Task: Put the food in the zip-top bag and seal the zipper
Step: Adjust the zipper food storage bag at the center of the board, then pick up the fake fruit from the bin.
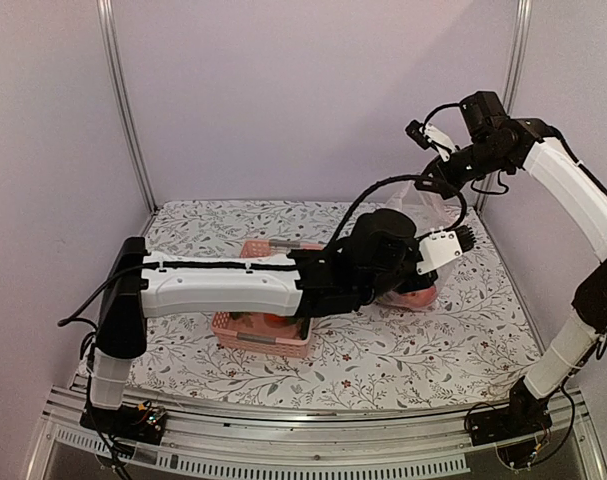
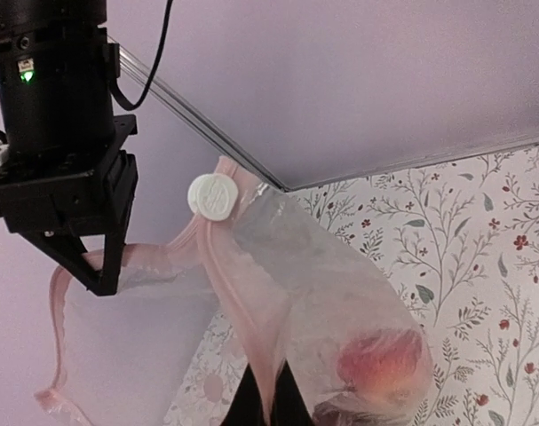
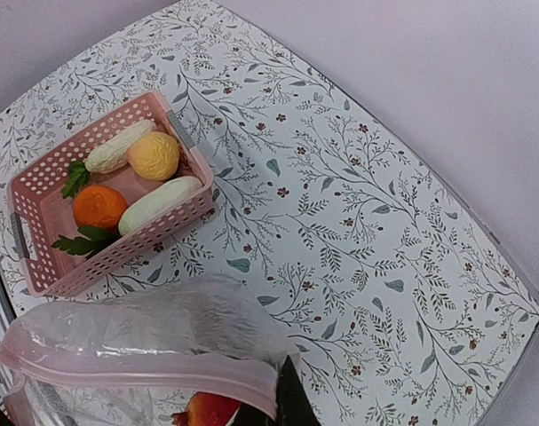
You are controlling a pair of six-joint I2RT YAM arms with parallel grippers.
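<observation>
Got the clear crinkly plastic zip-top bag hoisted by its pink zipper strip, clenched in left gripper and right gripper at separate spots — presumably keeping the mouth gaping for toy veg sitting in the pink slatted basket, one red fruit inside already.

The left arm is hiding most of the basket and part of the bag; beside the right gripper, a red fruit is running off the bottom edge.
</observation>
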